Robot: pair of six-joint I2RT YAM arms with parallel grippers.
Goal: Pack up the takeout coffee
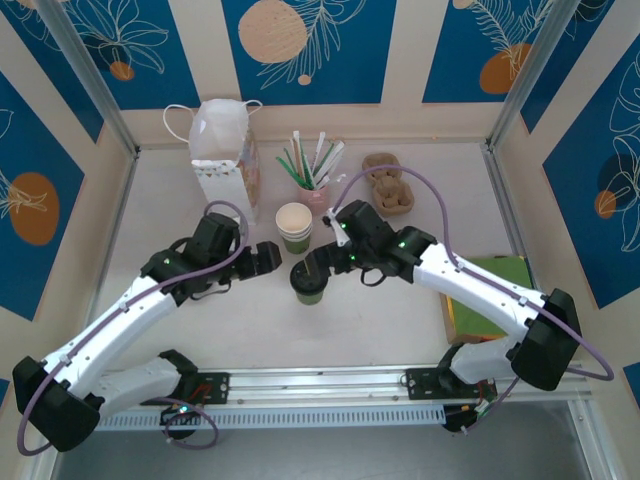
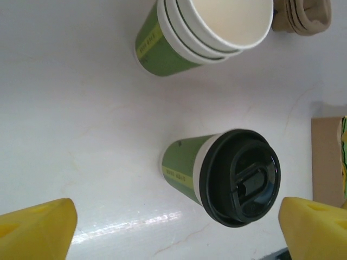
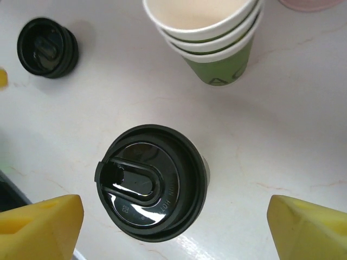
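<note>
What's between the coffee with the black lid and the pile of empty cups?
Nothing, just bare white table between the coffee and the cup stack, clear in the left wrist view.

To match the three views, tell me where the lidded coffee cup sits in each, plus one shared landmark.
Top external: lidded coffee cup, picture centre.
Left wrist: lidded coffee cup, lower right of centre.
Right wrist: lidded coffee cup, lower left of centre.
Shared landmark: stack of lidless cups, just above it in each view.
</note>
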